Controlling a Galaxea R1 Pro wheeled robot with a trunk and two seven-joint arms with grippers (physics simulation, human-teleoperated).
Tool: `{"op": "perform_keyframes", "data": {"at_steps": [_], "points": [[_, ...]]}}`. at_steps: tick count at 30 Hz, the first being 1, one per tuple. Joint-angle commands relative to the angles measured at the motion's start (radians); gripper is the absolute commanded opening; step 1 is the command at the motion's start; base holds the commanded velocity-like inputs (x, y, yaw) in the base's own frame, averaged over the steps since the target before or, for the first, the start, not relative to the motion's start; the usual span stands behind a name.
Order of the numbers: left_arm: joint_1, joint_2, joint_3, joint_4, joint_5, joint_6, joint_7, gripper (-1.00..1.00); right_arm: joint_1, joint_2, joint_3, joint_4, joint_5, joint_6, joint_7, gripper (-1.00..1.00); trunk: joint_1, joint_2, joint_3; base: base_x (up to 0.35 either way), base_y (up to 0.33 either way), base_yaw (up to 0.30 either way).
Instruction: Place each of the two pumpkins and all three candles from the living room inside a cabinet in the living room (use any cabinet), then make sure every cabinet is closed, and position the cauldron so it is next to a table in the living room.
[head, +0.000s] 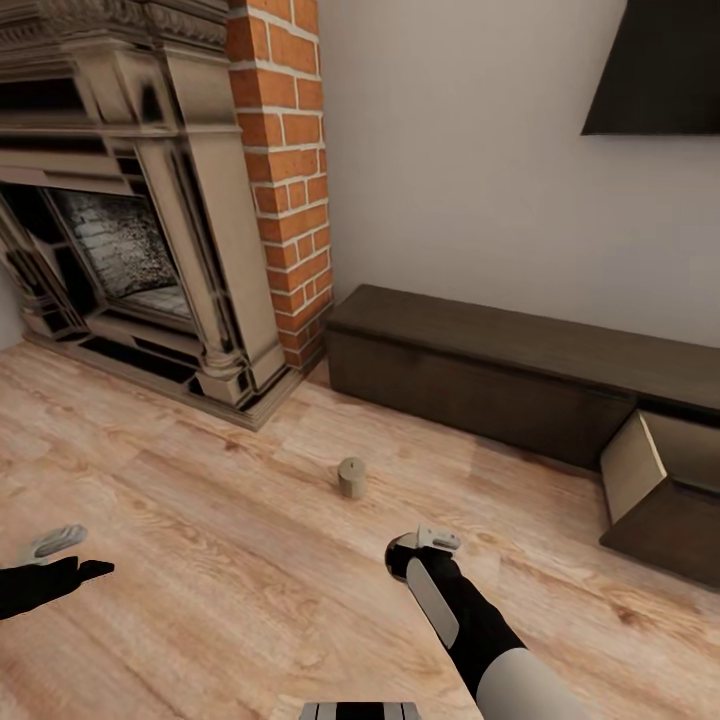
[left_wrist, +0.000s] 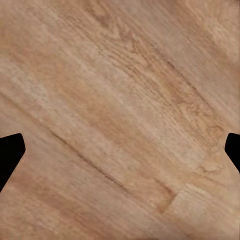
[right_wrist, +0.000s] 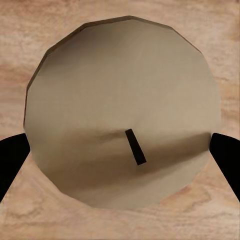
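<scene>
A pale beige candle (right_wrist: 120, 120) with a short dark wick sits between my right gripper's (right_wrist: 120, 150) two dark fingertips, which touch its sides. In the head view that right gripper (head: 425, 548) hangs low over the wood floor, pointing down. A second candle (head: 351, 477) stands upright on the floor a little beyond it, to the left. The long dark brown cabinet (head: 480, 365) runs along the wall, with one drawer (head: 660, 490) pulled open at its right end, showing a beige inside. My left gripper (head: 68, 556) is open over bare floor (left_wrist: 120, 120).
A stone fireplace (head: 130, 230) with a brick column (head: 285, 170) fills the left side. A dark panel (head: 655, 65) hangs on the wall above the cabinet. Wood floor stretches between me and the cabinet.
</scene>
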Motion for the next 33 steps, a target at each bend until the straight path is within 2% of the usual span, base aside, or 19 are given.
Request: {"op": "perform_keyframes", "data": {"at_steps": [1,12,27,33], "points": [[0.000,0.000,0.000,0.000,0.000,0.000,0.000,1.00,0.000,0.000,0.000,0.001,0.001,-0.002,0.000,-1.00,0.000,0.000,0.000,0.170,0.170,-0.007],[0.000,0.000,0.000,0.000,0.000,0.000,0.000,1.00,0.000,0.000,-0.001,0.014,-0.005,-0.010,0.000,-1.00,0.000,0.000,0.000,0.110,0.089,-0.020],[0.000,0.000,0.000,0.000,0.000,0.000,0.000,1.00,0.000,0.000,-0.002,0.014,-0.006,-0.007,0.001,-1.00,0.000,0.000,0.000,0.005,0.001,-0.267],[0.000,0.000,0.000,0.004,0.001,-0.011,0.002,1.00,0.000,0.000,-0.001,0.014,-0.006,-0.007,0.001,-1.00,0.000,0.000,0.000,0.210,0.055,-0.279]]}}
